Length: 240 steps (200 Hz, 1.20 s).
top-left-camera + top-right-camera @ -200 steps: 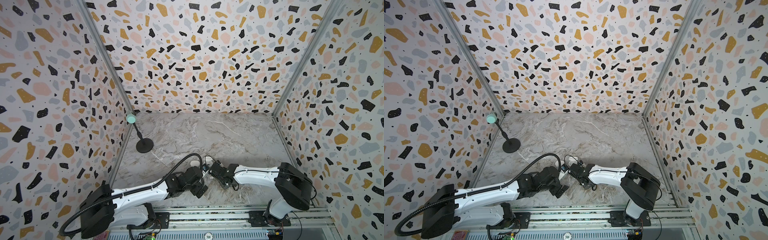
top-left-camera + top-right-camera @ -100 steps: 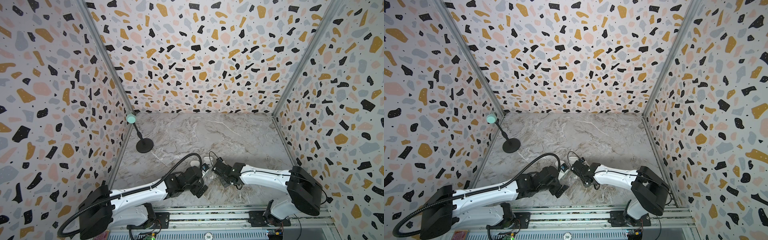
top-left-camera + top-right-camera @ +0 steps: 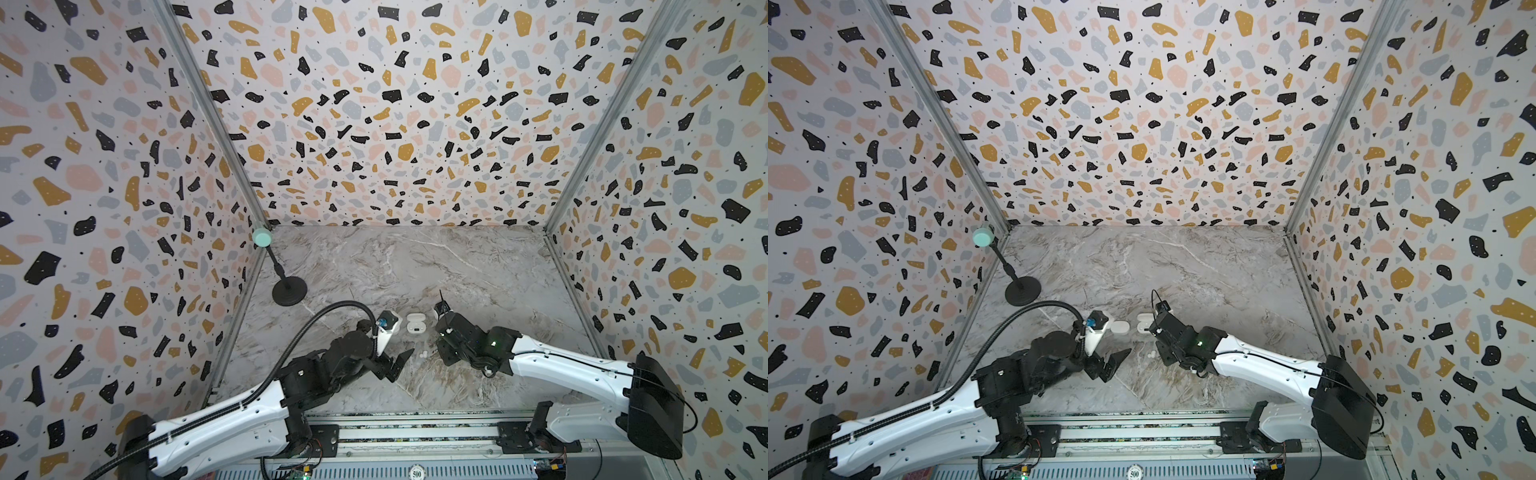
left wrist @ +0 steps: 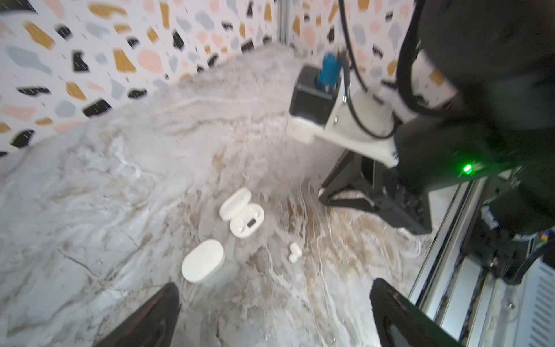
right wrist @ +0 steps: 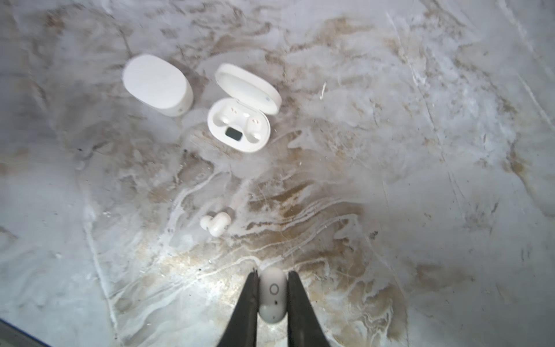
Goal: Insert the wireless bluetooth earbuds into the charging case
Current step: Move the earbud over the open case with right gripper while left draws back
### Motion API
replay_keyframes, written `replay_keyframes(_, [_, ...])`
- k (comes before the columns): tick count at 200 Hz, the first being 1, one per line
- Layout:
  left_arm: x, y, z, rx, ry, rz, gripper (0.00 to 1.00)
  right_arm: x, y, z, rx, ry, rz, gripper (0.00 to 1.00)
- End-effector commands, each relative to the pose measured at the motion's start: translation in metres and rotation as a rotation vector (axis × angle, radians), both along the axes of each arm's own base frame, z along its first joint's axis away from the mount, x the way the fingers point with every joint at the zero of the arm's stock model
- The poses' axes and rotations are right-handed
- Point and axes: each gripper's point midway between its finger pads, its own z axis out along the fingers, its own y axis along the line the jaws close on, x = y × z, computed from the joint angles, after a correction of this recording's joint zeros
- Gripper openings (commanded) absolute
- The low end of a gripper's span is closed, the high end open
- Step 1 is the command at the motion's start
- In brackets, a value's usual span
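My right gripper (image 5: 272, 272) is shut on one white earbud (image 5: 272, 293), held a little above the marble floor. More earbud pieces (image 5: 214, 225) lie together on the floor; whether they are one bud or two is unclear. They also show as white specks (image 3: 423, 354) between the two arms. Beyond them the charging case (image 5: 238, 126) stands open with both sockets empty, also seen in both top views (image 3: 415, 323) (image 3: 1144, 322). My left gripper (image 4: 277, 318) is wide open and empty, short of the cases, high over the floor in the top views (image 3: 399, 368).
A closed white case (image 5: 157, 84) lies beside the open one, on its left in a top view (image 3: 1120, 327). A black stand with a teal ball (image 3: 289, 291) sits at the back left. Patterned walls enclose three sides. A metal rail (image 3: 415, 432) runs along the front.
The right arm's rear links have swung to the right while its gripper stays near the earbuds. The left arm has risen.
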Motion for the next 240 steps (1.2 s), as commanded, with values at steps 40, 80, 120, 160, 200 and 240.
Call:
replay_keyframes(40, [0.014,0.017,-0.015,0.156,-0.156,0.052,1.00,0.014,0.028,0.031,0.108,-0.111,0.093,0.17])
replay_keyframes(80, [0.005,-0.001,-0.024,0.193,-0.249,-0.087,1.00,0.023,0.039,0.034,0.156,-0.146,0.126,0.16])
replay_keyframes(120, [-0.002,-0.008,-0.032,0.213,-0.310,-0.170,1.00,0.032,0.044,0.025,0.189,-0.145,0.143,0.16])
replay_keyframes(160, [-0.011,-0.012,-0.051,0.206,-0.297,-0.229,1.00,0.038,0.050,0.016,0.205,-0.145,0.170,0.16])
replay_keyframes(200, [-0.010,-0.013,-0.047,0.175,-0.284,-0.212,1.00,0.048,0.048,0.001,0.183,-0.126,0.170,0.16])
replay_keyframes(240, [-0.018,-0.016,-0.051,0.177,-0.278,-0.262,1.00,0.056,0.050,-0.008,0.159,-0.119,0.176,0.16])
